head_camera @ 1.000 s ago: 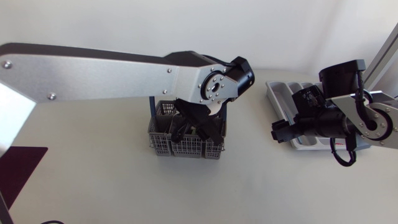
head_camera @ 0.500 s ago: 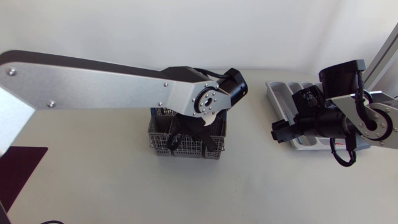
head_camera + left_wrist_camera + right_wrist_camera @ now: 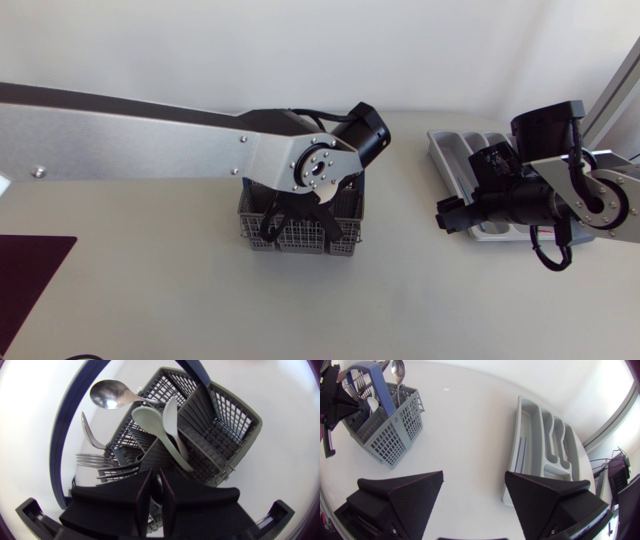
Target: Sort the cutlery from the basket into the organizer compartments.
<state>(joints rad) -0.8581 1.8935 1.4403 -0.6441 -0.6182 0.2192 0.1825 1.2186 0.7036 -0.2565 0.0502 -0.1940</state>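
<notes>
Down in the grey basket, the left gripper is pinched narrow beside two pale spoons; any catch is hidden. Best to lift straight up, clear of the forks. The right gripper waits wide open near the organizer.

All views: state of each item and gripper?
basket, upright, handle raised
steel spoon, standing in basket, bowl up
pale spoon, standing in basket, bowl up
forks, in basket, tines up
organizer, flat on table
left gripper, down in basket, grip unclear
right gripper, open, empty
</notes>
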